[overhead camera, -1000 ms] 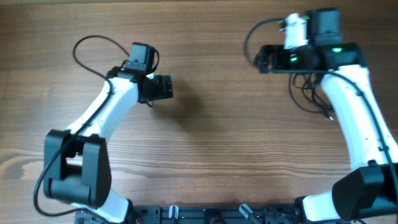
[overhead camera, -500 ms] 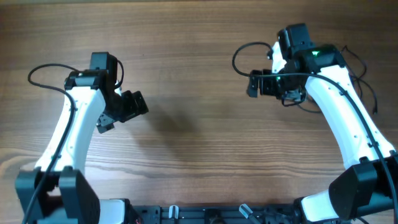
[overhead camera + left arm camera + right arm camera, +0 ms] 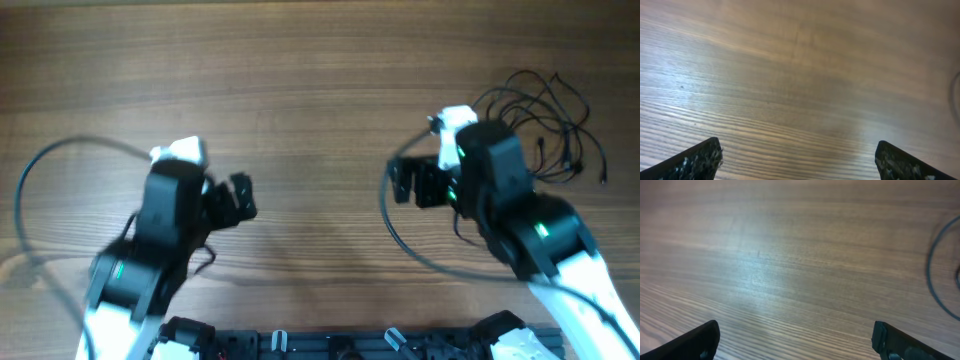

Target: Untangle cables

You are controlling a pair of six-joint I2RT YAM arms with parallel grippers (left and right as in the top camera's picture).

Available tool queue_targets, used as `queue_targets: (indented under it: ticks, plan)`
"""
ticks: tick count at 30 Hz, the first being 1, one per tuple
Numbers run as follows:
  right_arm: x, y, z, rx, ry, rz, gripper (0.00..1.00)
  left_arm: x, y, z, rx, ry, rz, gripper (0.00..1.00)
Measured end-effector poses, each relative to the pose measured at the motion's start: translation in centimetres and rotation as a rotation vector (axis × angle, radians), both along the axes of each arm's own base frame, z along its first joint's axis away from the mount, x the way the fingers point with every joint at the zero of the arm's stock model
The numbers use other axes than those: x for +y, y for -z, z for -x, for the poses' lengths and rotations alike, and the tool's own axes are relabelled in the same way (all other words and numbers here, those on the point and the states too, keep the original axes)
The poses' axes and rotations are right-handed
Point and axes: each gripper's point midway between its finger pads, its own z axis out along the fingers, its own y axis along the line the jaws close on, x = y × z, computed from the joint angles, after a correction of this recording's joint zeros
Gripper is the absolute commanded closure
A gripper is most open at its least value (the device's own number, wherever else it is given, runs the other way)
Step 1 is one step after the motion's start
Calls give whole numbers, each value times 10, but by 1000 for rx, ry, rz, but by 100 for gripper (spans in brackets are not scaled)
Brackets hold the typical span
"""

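Your stock, this moment:
- cables [image 3: 540,110]: loose black loops, far right corner of worktop [image 3: 320,80], just beyond right arm [image 3: 520,215], nothing gripping them.
- left fingers [image 3: 695,161]: spread wide, nothing between, over bare wood.
- right fingers [image 3: 692,341]: likewise spread, empty.

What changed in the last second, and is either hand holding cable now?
Both pulled back toward the near edge of the table: the left hand swung left and back, the right hand came back off the far-right area. That uncovered the cables, which lie loose on the table, still tangled. Both hands are open and empty.
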Motion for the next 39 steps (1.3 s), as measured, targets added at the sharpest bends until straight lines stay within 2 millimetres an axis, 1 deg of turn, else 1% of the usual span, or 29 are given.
queue_targets:
  ticks: [2, 3, 4, 6, 9, 12, 17, 18, 19, 21, 23, 25, 27, 29, 30, 33, 36, 39]
  plan:
    - [-12, -19, 8, -75, 37, -10, 0, 7, -21, 13, -108, -27, 33, 0]
    - [-15, -25, 10, -97, 47, -14, 0, 9, -31, 16, -150, -37, 46, 0]
    - [-16, -28, 11, -109, 54, -14, 0, 11, -36, 19, -175, -43, 52, 0]
    - [-18, -29, 11, -116, 64, -14, 0, 12, -39, 21, -189, -46, 59, 0]
    - [-18, -25, 9, -103, 69, -2, 0, 12, -35, 24, -172, -47, 54, 0]
    - [-17, -13, 3, -65, 70, 19, 0, 13, -33, 25, -162, -51, 56, 0]
    - [-12, 15, -7, 25, 68, 63, 0, 13, -33, 25, -160, -51, 55, 0]
    - [-11, 23, -10, 52, 67, 76, 0, 13, -33, 25, -160, -51, 55, 0]
    - [-12, 36, -14, 88, 75, 106, 0, 13, -33, 25, -160, -51, 55, 0]
    - [-17, 49, -18, 118, 97, 154, 0, 13, -33, 25, -160, -51, 55, 0]
    - [-19, 51, -21, 114, 108, 169, 0, 13, -33, 25, -159, -51, 55, 0]
    - [-16, 42, -32, 45, 94, 166, 0, 13, -33, 25, -160, -51, 55, 0]
    - [-7, 22, -50, -75, 44, 160, 0, 13, -33, 25, -160, -51, 55, 0]
    - [-1, 7, -58, -158, -4, 160, 0, 13, -33, 25, -159, -51, 55, 0]
    - [-2, -3, -60, -200, -18, 161, 0, 13, -33, 25, -160, -51, 55, 0]
    - [-13, -25, -61, -278, -15, 153, 0, 13, -33, 25, -159, -51, 55, 0]
    - [-30, -49, -57, -346, 12, 141, 0, 13, -33, 25, -159, -51, 55, 0]
    - [-48, -76, -53, -449, 59, 110, 0, 13, -33, 25, -159, -51, 55, 0]
